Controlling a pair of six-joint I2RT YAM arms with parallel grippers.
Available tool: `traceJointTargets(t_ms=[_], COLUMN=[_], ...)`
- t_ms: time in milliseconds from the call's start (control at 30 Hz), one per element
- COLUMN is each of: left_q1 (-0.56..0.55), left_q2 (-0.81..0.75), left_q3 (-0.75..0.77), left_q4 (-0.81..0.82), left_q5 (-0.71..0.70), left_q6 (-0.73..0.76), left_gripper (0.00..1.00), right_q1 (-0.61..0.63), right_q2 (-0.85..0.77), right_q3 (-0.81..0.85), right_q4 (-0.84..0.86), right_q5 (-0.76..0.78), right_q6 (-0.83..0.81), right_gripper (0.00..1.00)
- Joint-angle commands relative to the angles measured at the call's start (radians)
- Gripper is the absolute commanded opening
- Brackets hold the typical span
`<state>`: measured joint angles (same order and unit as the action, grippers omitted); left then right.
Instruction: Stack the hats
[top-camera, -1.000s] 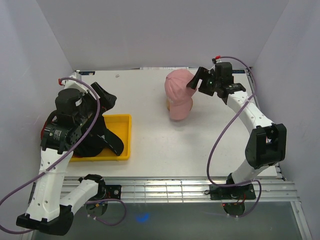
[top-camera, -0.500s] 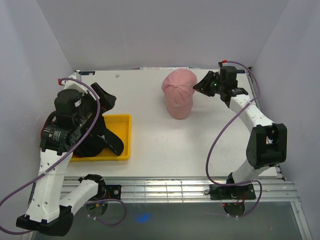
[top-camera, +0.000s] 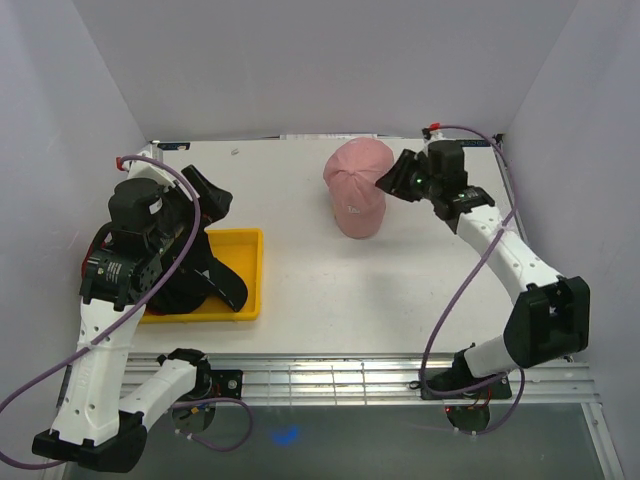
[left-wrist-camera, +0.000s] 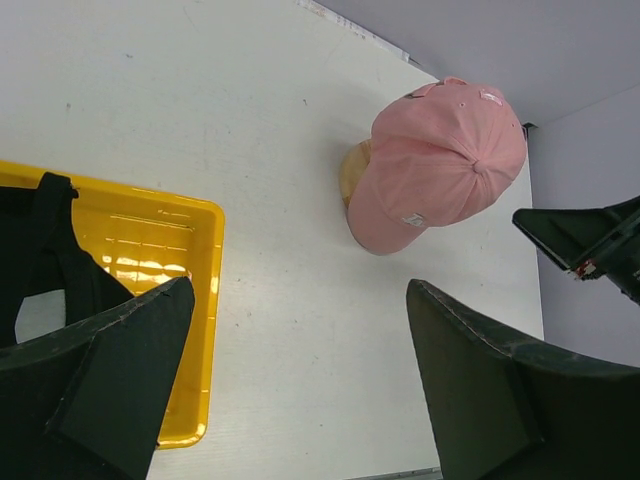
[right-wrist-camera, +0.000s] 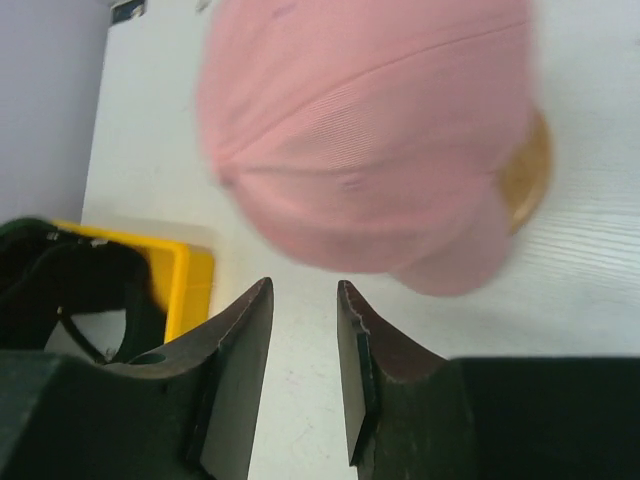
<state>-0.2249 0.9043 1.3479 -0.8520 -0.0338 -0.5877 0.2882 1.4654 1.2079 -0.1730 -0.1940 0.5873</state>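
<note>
A pink hat (top-camera: 357, 190) sits on a wooden stand at the back middle of the table, brim toward the near side. In the left wrist view the pink hat (left-wrist-camera: 445, 160) covers most of the stand (left-wrist-camera: 350, 172). My right gripper (top-camera: 390, 182) hovers just right of the hat's crown; its jaws (right-wrist-camera: 305, 287) stand a narrow gap apart with nothing between them, below the blurred hat (right-wrist-camera: 370, 130). Black hats (left-wrist-camera: 50, 270) lie in the yellow tray (top-camera: 248, 270) on the left. My left gripper (top-camera: 222, 238) hangs wide open over the tray's right edge, empty (left-wrist-camera: 300, 288).
The yellow tray (left-wrist-camera: 150, 240) lies near the table's left front. White walls close in the table on the left, back and right. Bare white tabletop (top-camera: 330, 290) stretches between the tray and the stand.
The right gripper narrowed its jaws, drew back to the right, then returned beside the crown. The hat settled lower on the stand. The left arm has not moved.
</note>
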Motion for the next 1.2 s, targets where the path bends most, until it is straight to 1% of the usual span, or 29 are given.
traceJointTargets(t_ms=[0, 33, 67, 133, 167, 233, 267, 333, 367, 400, 467, 500, 600, 633, 667, 800, 967, 1167], left_q1=[-0.002, -0.002, -0.002, -0.002, -0.002, -0.002, -0.002, -0.002, -0.004, -0.002, -0.002, -0.004, -0.002, -0.004, -0.002, -0.002, -0.002, -0.002], left_q2=[-0.001, 0.007, 0.024, 0.039, 0.053, 0.067, 0.073, 0.093, 0.097, 0.105, 0.113, 0.117, 0.134, 0.134, 0.133, 0.127, 0.107, 0.102], left_q3=[0.016, 0.029, 0.06, 0.094, 0.112, 0.163, 0.18, 0.235, 0.25, 0.266, 0.307, 0.321, 0.37, 0.373, 0.373, 0.352, 0.324, 0.324], left_q4=[0.025, 0.025, 0.025, 0.03, 0.03, 0.028, 0.028, 0.019, 0.018, 0.018, 0.015, 0.007, -0.01, -0.01, -0.01, -0.009, 0.001, 0.002], left_q5=[0.014, 0.021, 0.025, 0.031, 0.031, 0.02, 0.015, 0.006, -0.001, -0.005, -0.017, -0.023, -0.031, -0.032, -0.032, -0.022, -0.02, -0.023], left_q6=[-0.004, -0.014, -0.021, -0.034, -0.046, -0.058, -0.07, -0.086, -0.102, -0.109, -0.119, -0.124, -0.13, -0.133, -0.135, -0.135, -0.138, -0.129], left_gripper=[0.98, 0.98, 0.98, 0.98, 0.98, 0.98, 0.98, 0.98, 0.98, 0.98, 0.98, 0.98, 0.98, 0.98, 0.98, 0.98, 0.98, 0.98], right_q1=[0.245, 0.302, 0.398, 0.478, 0.549, 0.613, 0.673, 0.729, 0.78, 0.801, 0.847, 0.856, 0.911, 0.928, 0.959, 0.997, 1.017, 1.017], right_q2=[-0.076, -0.083, -0.086, -0.077, -0.067, -0.011, 0.015, 0.099, 0.128, 0.18, 0.225, 0.246, 0.344, 0.361, 0.38, 0.484, 0.587, 0.673], right_q3=[0.024, 0.007, -0.002, -0.018, -0.03, -0.012, 0.025, 0.079, 0.111, 0.164, 0.212, 0.26, 0.332, 0.381, 0.407, 0.525, 0.686, 0.759], right_q4=[-0.029, -0.007, 0.016, 0.084, 0.111, 0.138, 0.142, 0.138, 0.121, 0.116, 0.104, 0.098, 0.064, 0.052, 0.038, -0.045, -0.132, -0.174], right_q5=[0.118, 0.137, 0.149, 0.16, 0.156, 0.16, 0.16, 0.162, 0.171, 0.176, 0.185, 0.182, 0.189, 0.233, 0.249, 0.3, 0.376, 0.4], right_q6=[-0.125, -0.135, -0.142, -0.147, -0.15, -0.179, -0.193, -0.236, -0.248, -0.257, -0.268, -0.271, -0.296, -0.305, -0.328, -0.348, -0.38, -0.411], right_gripper=[0.38, 0.38, 0.39, 0.41, 0.41, 0.41, 0.41, 0.4, 0.4, 0.4, 0.4, 0.4, 0.43, 0.44, 0.47, 0.55, 0.56, 0.57])
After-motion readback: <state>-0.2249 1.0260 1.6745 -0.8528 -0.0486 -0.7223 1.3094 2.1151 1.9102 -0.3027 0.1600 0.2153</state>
